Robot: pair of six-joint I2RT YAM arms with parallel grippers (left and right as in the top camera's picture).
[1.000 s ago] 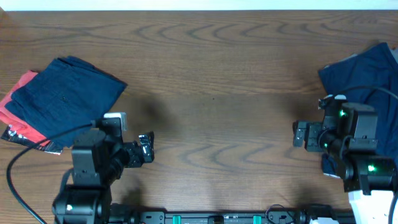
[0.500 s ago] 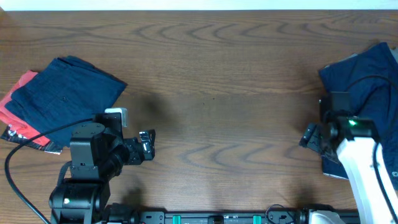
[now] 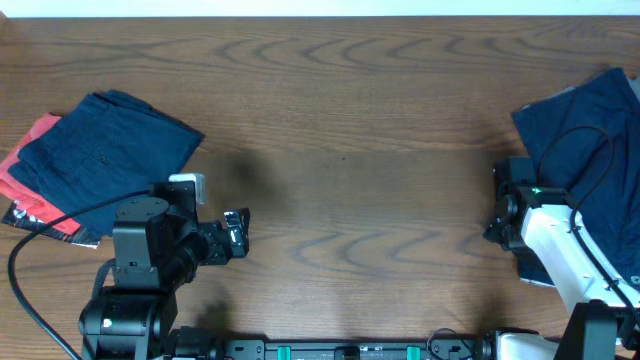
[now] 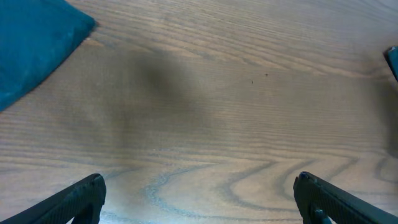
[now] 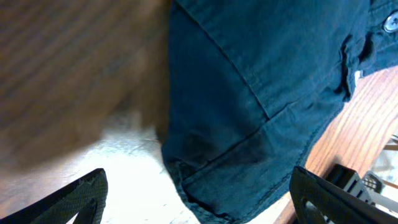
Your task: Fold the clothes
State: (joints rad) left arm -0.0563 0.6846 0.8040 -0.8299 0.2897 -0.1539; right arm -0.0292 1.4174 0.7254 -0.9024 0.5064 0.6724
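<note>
Tabletop (image 3: 340, 110) is being occupied at nine and three o'clock by clothes (image 3: 105, 150); left gripper (image 4: 199, 190) and right gripper (image 5: 199, 186) are being held wide.

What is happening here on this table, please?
Two robot arms are working on clothes on a wooden table. A folded navy garment lies at the left, on top of a red-orange piece. The left end effector is open above bare wood and holds nothing. The right end effector, also open, hangs at the edge of a second navy garment at the right, which looks rumpled and not yet folded. Nothing is gripped at this moment.
</note>
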